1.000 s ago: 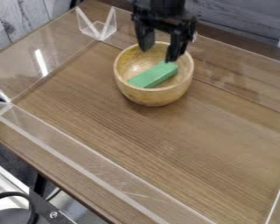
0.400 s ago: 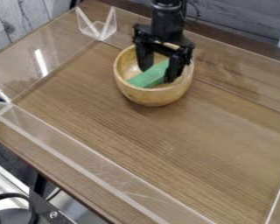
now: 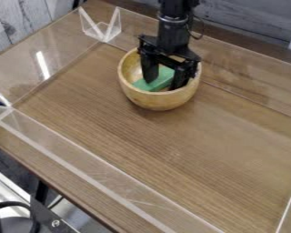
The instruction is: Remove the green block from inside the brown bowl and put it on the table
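Observation:
The brown bowl (image 3: 160,93) stands on the table (image 3: 160,155) toward the back, a little right of middle. Inside it lies the green block (image 3: 156,80), partly hidden by my fingers. My black gripper (image 3: 165,75) points straight down into the bowl and is open, with one finger on each side of the block. Whether the fingers touch the block I cannot tell.
Low clear acrylic walls (image 3: 63,146) edge the tabletop on all sides. A clear bracket (image 3: 102,25) stands at the back left corner. Wood-grain surface stretches in front of and to the left of the bowl.
The gripper has come down from just above the bowl's rim into the bowl, staying open, and now straddles the green block. Bowl and block have not moved.

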Action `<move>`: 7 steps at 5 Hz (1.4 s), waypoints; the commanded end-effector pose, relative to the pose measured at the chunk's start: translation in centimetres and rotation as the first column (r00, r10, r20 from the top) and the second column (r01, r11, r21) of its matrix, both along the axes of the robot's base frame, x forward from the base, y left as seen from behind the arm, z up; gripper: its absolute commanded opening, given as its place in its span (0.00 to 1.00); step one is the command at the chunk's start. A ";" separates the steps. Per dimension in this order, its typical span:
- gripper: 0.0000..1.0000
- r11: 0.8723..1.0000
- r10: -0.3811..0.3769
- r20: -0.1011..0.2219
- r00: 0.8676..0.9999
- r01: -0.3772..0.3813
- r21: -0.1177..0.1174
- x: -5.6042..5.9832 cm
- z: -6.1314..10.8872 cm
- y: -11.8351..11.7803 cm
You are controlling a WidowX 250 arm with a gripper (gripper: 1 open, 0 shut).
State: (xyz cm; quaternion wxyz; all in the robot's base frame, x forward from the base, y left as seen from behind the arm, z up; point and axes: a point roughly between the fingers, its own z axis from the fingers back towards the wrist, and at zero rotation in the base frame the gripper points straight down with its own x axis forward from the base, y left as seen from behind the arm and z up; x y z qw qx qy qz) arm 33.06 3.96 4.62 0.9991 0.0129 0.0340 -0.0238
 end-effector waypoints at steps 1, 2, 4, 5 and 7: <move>0.00 1.000 -0.004 0.044 0.999 0.003 0.009 1.0 0.8 0.3; 0.00 1.000 -0.001 0.047 0.999 0.001 0.008 1.0 0.9 0.2; 0.00 1.000 -0.001 0.117 0.993 0.000 0.010 1.1 4.5 0.0; 0.00 1.000 -0.015 0.163 0.987 0.013 0.012 1.0 7.0 -0.7; 0.00 1.000 -0.022 0.210 0.977 0.022 0.003 0.8 9.1 -0.7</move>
